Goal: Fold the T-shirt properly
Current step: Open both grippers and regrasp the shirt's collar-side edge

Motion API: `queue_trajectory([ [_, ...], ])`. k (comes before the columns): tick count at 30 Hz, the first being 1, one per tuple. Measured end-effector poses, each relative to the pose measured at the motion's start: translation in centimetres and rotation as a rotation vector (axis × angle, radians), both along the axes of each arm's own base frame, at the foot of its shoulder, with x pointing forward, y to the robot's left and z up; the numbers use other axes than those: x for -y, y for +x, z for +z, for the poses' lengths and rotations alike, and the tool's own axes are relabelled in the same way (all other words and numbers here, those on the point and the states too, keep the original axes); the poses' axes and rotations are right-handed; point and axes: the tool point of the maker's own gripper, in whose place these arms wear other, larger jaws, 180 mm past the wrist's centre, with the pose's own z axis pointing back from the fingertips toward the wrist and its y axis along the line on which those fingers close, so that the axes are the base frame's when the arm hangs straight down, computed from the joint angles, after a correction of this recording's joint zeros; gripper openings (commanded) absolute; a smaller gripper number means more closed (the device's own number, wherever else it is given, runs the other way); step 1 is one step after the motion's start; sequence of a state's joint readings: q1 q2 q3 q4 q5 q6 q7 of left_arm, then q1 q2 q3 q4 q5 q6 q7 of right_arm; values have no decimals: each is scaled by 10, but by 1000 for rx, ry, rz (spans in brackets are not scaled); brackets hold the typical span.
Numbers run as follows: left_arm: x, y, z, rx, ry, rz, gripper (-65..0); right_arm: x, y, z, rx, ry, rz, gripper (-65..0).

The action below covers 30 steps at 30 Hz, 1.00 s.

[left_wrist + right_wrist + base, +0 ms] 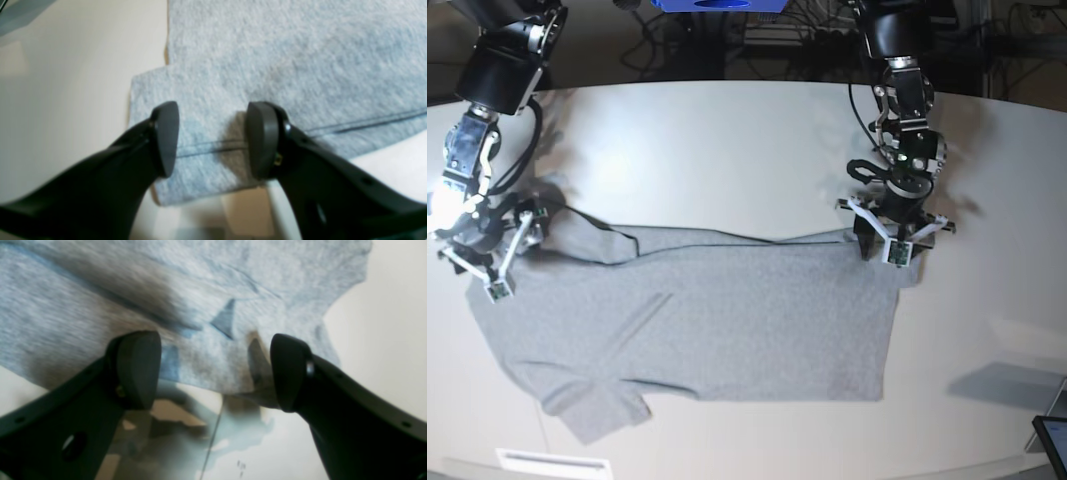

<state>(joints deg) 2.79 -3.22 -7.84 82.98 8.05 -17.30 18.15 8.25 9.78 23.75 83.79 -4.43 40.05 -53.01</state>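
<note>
Gaping fingers of both arms over the T-shirt

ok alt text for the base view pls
A grey T-shirt lies spread flat on a white table, with one black robot arm at each far corner. Both the left gripper and the right gripper sit open over its edge.

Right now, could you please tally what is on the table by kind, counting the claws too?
T-shirt: 1
Claws: 2, the left claw and the right claw
Total: 3
</note>
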Motion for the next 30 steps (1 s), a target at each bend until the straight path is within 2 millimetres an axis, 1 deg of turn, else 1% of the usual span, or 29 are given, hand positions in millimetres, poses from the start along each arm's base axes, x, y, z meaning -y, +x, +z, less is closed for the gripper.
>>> queue_trajectory([
  [3, 0, 0, -4, 6, -15, 5, -324, -3, -2, -9, -17, 25, 0, -161],
  [7, 1, 1, -9, 10, -34, 4, -324, -4, -1, -14, -18, 49, -1, -161],
  [9, 1, 2, -10, 14, -42, 4, -324, -4, 0, -16, -16, 57, -4, -161],
  [12, -5, 2, -9, 14, -29, 1, -324, -4, 0, -15, -15, 59, -4, -161],
  [14, -8, 0, -9, 10, -22, -11, -324, -1, -1, -15, -13, 58, -5, -161],
  [17, -7, -5, -12, 2, -23, -46, -328, 1, -5, -16, -2, 67, -2, -161],
  [23, -6, -18, -13, 9, -26, -51, -328, 2, -14, -19, -14, 61, -7, -161],
  [26, -6, -20, -11, 0, -11, -53, -326, 3, -17, -17, -11, 46, -4, -161],
  [30, -8, -23, -7, -6, 5, -54, -326, 10, -31, -11, -59, -19, -7, -161],
])
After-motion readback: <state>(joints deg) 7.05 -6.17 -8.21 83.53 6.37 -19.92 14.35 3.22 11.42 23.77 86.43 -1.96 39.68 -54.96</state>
